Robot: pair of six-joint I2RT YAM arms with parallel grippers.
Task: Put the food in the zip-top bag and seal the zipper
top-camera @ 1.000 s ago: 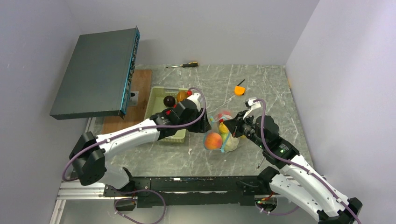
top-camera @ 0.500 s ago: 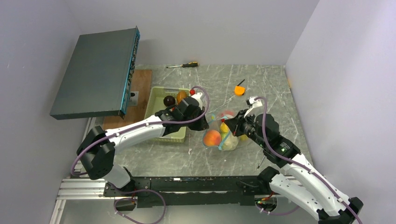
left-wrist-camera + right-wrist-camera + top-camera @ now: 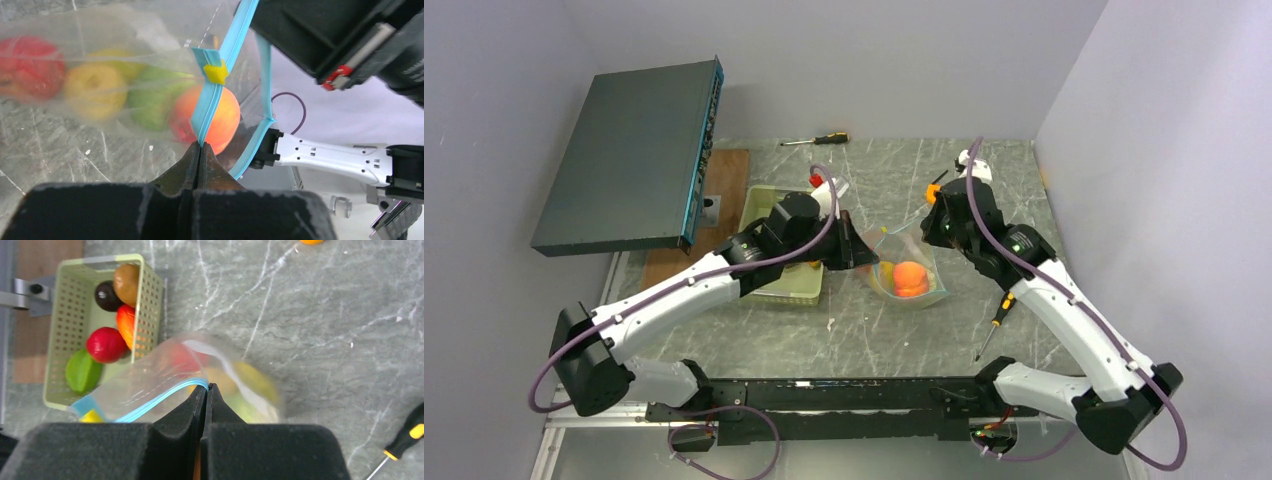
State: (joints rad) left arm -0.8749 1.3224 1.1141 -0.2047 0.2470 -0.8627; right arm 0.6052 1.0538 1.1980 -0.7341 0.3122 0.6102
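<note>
The clear zip-top bag [image 3: 906, 275] hangs between my two grippers above the table. It holds a peach [image 3: 222, 117], a green fruit [image 3: 150, 100], a yellow one [image 3: 95, 90] and a red one [image 3: 30, 60]. My left gripper [image 3: 200, 146] is shut on the teal zipper [image 3: 207, 107] just below its yellow slider [image 3: 216, 72]. My right gripper [image 3: 207, 386] is shut on the zipper [image 3: 160, 400] on the opposite side of the bag's mouth. More food lies in the pale green tray [image 3: 60, 330]: dark purple [image 3: 106, 295], brown [image 3: 126, 282], red [image 3: 106, 344] and green [image 3: 82, 371] pieces.
A dark flat box [image 3: 629, 155] juts over the table's left side above a wooden board [image 3: 724, 175]. One screwdriver [image 3: 819, 139] lies at the back edge and another screwdriver [image 3: 994, 325] lies near the right arm. A small orange tool [image 3: 937, 192] sits behind the right wrist.
The left gripper closed on the zipper. Both arms rose and moved farther back, the right one swinging up and over, and the bag now hangs stretched between them.
</note>
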